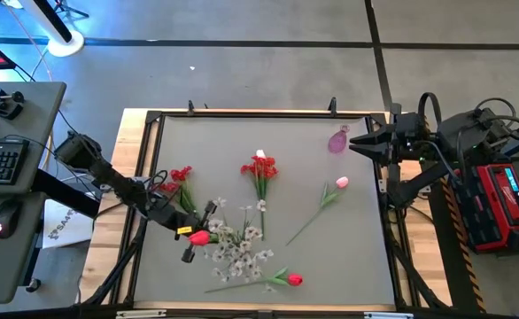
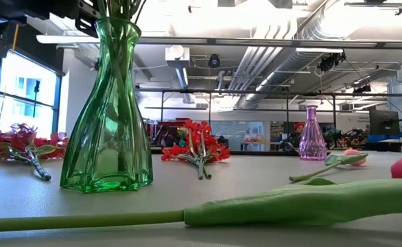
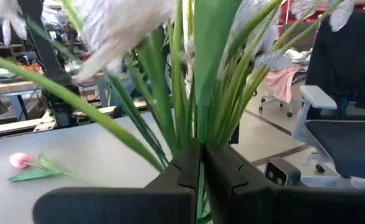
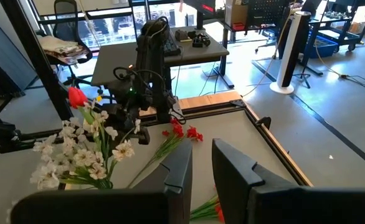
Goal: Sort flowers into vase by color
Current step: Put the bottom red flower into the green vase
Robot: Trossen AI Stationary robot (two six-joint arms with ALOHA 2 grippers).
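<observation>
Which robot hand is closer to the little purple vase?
The right one. The right gripper waits at the table's edge just beside the purple vase. The left gripper is far across the table, shut on a stem over the white flowers.

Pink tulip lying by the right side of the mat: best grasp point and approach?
Grip the pink tulip mid-stem, below the leaves, coming straight down with the fingers across the stem. It lies flat, alone on the table, running diagonally from the bloom down-left, so the thin bare stem is probably the easiest pinch. The right gripper is nearest.
</observation>
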